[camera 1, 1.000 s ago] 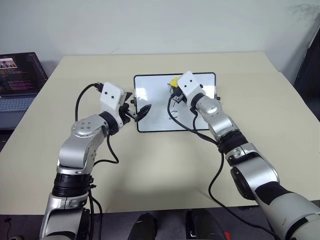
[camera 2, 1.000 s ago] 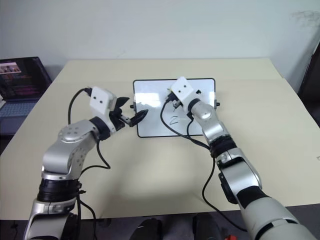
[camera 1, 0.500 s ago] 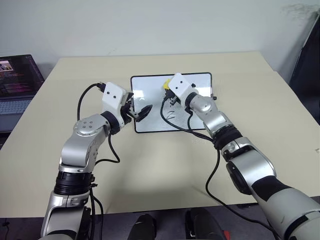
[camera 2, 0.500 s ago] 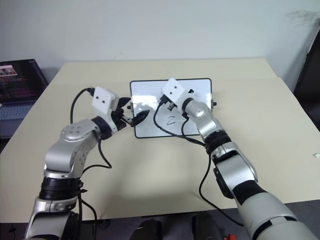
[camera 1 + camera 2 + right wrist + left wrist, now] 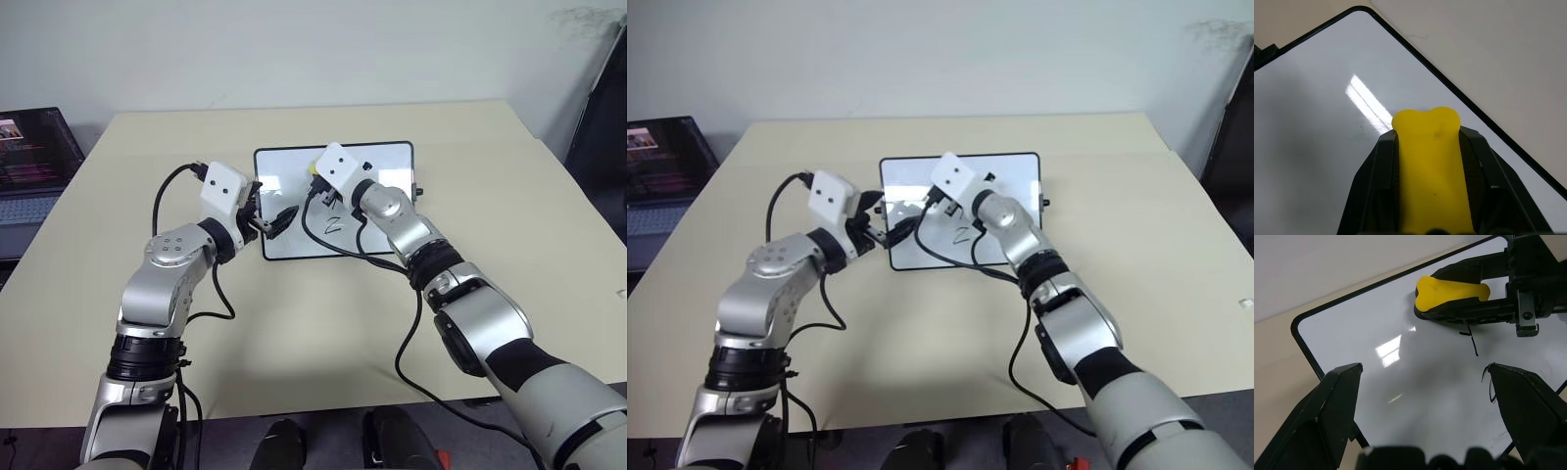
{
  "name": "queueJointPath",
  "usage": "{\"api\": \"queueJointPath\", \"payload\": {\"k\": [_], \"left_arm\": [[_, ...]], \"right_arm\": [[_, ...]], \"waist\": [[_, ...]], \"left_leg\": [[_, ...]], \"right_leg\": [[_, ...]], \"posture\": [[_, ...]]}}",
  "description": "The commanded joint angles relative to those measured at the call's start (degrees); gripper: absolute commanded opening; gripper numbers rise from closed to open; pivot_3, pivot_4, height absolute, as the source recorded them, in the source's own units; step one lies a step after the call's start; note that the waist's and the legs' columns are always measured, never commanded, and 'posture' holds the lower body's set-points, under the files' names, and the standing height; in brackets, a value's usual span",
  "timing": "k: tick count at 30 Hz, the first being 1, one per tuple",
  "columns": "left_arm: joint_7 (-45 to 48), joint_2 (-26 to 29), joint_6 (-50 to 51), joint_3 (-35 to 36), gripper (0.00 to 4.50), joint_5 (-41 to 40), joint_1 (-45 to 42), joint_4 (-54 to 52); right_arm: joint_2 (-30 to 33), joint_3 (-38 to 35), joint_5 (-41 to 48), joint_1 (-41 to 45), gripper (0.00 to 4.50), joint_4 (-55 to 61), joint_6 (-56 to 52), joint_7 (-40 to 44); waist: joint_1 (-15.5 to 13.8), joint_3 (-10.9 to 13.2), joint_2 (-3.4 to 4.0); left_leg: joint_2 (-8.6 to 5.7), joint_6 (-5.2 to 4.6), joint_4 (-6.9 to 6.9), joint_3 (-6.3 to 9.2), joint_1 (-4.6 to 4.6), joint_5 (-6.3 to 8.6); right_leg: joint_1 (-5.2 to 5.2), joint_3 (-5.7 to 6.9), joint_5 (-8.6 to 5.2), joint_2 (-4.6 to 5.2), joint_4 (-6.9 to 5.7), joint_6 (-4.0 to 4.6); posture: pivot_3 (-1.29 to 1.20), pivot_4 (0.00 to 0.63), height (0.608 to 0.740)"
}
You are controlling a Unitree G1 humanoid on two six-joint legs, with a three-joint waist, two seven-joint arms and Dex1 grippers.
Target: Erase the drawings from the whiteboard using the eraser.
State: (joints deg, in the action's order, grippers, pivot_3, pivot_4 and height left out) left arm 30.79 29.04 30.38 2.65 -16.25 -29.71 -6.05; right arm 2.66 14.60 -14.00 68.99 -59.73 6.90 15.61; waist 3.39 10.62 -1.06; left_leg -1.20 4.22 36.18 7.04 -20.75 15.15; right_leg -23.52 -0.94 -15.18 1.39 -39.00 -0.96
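Note:
The whiteboard (image 5: 384, 174) lies flat at the middle of the beige table. My right gripper (image 5: 315, 182) is shut on the yellow eraser (image 5: 1431, 161), which it holds over the board's upper left part, near the far edge. The eraser (image 5: 1449, 293) sits just above a thin black stroke (image 5: 1472, 340). Of the drawings, a Z-like mark (image 5: 331, 226) shows lower on the board. My left gripper (image 5: 1422, 377) is open, its fingers spread wide over the board's near left corner; I cannot tell whether they touch it.
An open laptop (image 5: 34, 157) stands at the far left, off the table. Black cables (image 5: 338, 250) from my right arm hang over the board's near edge. A dark object (image 5: 602, 98) stands past the table's right side.
My right gripper has carried the eraser leftward across the board. The left gripper has kept its place. The camera has shifted slightly.

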Motion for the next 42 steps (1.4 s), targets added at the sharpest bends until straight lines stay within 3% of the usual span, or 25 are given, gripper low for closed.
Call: {"api": "queueJointPath", "payload": {"k": [1, 31, 42], "left_arm": [[0.2, -0.1, -1.6, 0.2, 4.5, 0.4, -1.1, -0.8], [1.3, -1.4, -2.8, -0.6, 4.5, 1.0, -1.7, 0.0], [1.5, -1.6, -3.0, -0.7, 4.5, 1.0, -1.7, 0.3]], "right_arm": [[-0.3, -1.2, 0.4, 1.9, 1.29, -0.2, 0.3, -0.5], [11.3, -3.2, 0.7, -9.4, 1.29, 7.5, -6.8, 4.0], [7.0, -5.3, 4.4, -7.8, 1.29, 14.9, -8.5, 4.0]], "waist": [[0.0, 0.0, 0.0], [-1.5, 0.0, -0.07], [-1.2, 0.0, -0.06]], "left_leg": [[0.0, 0.0, 0.0, 0.0, 0.0, 0.0], [-0.07, -0.04, 0.73, 0.1, 0.02, -0.02], [-0.03, -0.08, 0.71, 0.02, 0.0, -0.05]], "right_leg": [[0.0, 0.0, 0.0, 0.0, 0.0, 0.0], [0.36, 0.06, 0.27, -0.04, -0.02, -0.22], [0.3, 0.04, 0.36, -0.08, 0.0, -0.22]], "posture": [[0.0, 0.15, 0.74], [0.0, 0.15, 0.74], [0.0, 0.15, 0.74]]}}
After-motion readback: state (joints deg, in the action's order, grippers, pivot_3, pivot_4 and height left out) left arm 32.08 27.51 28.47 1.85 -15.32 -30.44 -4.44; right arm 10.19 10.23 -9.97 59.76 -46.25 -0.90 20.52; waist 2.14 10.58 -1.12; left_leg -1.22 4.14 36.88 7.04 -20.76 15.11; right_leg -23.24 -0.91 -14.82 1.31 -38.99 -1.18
